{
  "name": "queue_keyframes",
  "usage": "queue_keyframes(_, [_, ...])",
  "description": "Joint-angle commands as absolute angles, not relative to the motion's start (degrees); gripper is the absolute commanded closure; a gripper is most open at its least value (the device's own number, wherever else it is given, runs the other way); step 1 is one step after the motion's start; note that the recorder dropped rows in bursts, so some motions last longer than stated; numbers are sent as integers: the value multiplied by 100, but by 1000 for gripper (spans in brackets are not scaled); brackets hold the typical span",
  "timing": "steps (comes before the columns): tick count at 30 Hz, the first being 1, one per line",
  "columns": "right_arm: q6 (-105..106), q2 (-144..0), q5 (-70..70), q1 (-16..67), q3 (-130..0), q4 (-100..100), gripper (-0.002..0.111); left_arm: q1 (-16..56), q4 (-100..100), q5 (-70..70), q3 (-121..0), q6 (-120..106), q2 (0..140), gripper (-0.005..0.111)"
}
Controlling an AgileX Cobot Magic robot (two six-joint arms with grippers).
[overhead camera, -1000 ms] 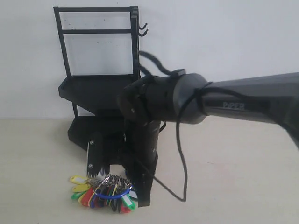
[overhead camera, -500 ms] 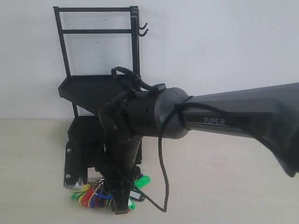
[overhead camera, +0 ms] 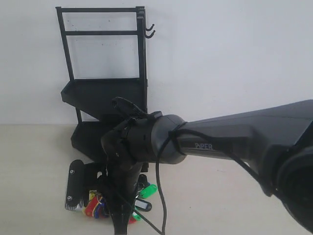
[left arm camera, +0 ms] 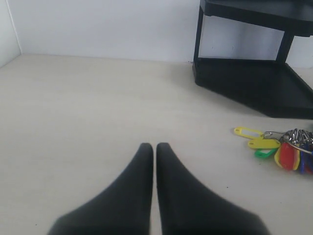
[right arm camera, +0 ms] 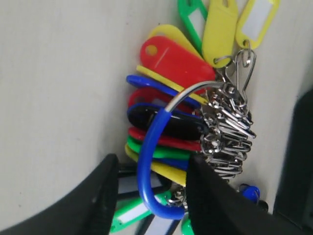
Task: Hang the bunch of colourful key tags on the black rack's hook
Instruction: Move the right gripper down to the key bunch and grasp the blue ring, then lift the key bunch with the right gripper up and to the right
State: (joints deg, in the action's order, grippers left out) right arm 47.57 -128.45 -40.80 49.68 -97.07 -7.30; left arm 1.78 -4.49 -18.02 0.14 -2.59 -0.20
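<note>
Right gripper is straddling the blue loop of the colourful key tag bunch on the desk, jaws narrowly parted. Left gripper is showing jaws pressed together.

Exterior faces the rack; wrist views share tags.

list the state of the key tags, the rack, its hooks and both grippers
right gripper, open, straddling the blue loop
left gripper, shut, holding nothing
colourful key tag bunch, lying on the table, not hung
black rack, upright
hooks, both bare
</note>
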Motion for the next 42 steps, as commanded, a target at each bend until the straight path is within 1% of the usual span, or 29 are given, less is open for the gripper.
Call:
queue_keyframes(1, [4576,-12933,-3896,4978,-9745,-733,65,159,-489,-1759,0,-261,0,102])
queue_keyframes(7, [4338,-12976,-3968,4978,-9745,-697,66,159,-489,-1759,0,-261,0,102])
queue_keyframes(9, [4338,-12976,-4009,4978,-9745,-674,76,159,-489,-1759,0,-261,0,102])
queue_keyframes(10, [4338,-12976,-4040,4978,-9745,-674,83,159,-489,-1759,0,-261,0,102])
queue_keyframes(11, [4338,-12964,-4149,4978,-9745,-674,96,159,-489,-1759,0,-261,0,102])
queue_keyframes(12, [4338,-12918,-4261,4978,-9759,-674,106,159,-489,-1759,0,-261,0,102])
queue_keyframes(13, [4321,-12887,-4383,4978,-9784,-674,108,159,-489,-1759,0,-261,0,102])
queue_keyframes(16, [4136,-12457,-4842,4990,-10079,-674,108,159,-489,-1759,0,-261,0,102])
queue_keyframes(21, [3085,-11287,-4574,4979,-10473,-674,108,159,-489,-1759,0,-261,0,102])
queue_keyframes(24, [1837,-10499,-3913,4904,-10463,-662,108,159,-489,-1759,0,-261,0,102])
queue_keyframes(27, [431,-9988,-3782,4709,-10463,-662,108,159,-489,-1759,0,-261,0,102])
queue_keyframes(31, [146,-9653,-4139,4338,-10463,-675,108,159,-489,-1759,0,-261,0,102])
queue_keyframes(35, [193,-9590,-4409,4175,-10463,-741,108,159,-489,-1759,0,-261,0,102])
queue_keyframes(41, [110,-9409,-4847,4160,-10463,-1626,108,159,-489,-1759,0,-261,0,102])
queue_keyframes(42, [-242,-9286,-4935,4160,-10463,-2185,108,159,-489,-1759,0,-261,0,102])
